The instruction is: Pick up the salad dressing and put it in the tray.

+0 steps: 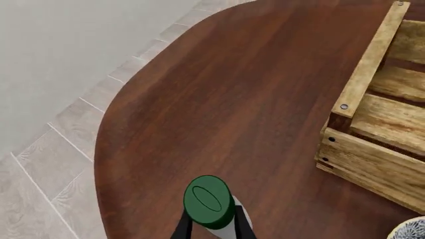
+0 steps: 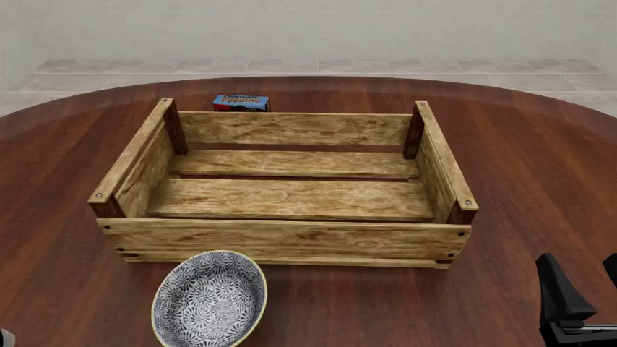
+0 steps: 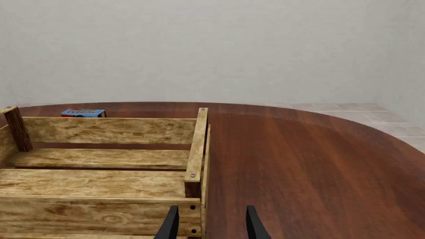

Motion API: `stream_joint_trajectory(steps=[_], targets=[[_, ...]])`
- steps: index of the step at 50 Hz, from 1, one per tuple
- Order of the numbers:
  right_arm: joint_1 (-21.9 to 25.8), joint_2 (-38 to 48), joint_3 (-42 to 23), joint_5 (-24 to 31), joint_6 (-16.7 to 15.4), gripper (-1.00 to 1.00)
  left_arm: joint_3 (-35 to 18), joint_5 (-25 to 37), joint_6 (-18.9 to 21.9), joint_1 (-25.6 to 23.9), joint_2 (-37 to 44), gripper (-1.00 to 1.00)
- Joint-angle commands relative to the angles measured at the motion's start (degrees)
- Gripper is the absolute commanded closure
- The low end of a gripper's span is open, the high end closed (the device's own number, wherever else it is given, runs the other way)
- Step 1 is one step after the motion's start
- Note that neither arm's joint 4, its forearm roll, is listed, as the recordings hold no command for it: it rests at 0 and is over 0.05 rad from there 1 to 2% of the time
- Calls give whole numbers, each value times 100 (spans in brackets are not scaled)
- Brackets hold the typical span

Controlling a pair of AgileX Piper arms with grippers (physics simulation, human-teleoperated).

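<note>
Left gripper [image 1: 212, 230], mostly cut off, clamps the salad dressing [image 1: 208, 200]; right gripper [image 3: 211, 224] gapes empty.

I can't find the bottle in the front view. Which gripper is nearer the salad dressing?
Left. The left gripper has the salad dressing between its fingers; the right gripper is beside the tray.

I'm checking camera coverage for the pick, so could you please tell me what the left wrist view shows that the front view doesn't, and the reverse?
Only the left wrist view clearly shows the salad dressing, its green cap up, between the left claw fingers. Only the front view shows the pudding box beyond the tray and the right claw, holding nothing. Both show the tray, the bowl and the table.
</note>
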Motion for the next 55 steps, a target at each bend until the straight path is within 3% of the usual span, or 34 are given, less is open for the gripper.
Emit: stream_joint_trajectory(steps=[1, 31, 55], targets=[[1, 0, 0, 0, 1, -100, -573, 87, 187, -321, 122, 100], [0, -1, 0, 0, 0, -100, -1565, -242, 541, -1339, 1151, 100], [0, -1, 0, 0, 0, -100, -2509, -746, 796, -2464, 2195, 100]])
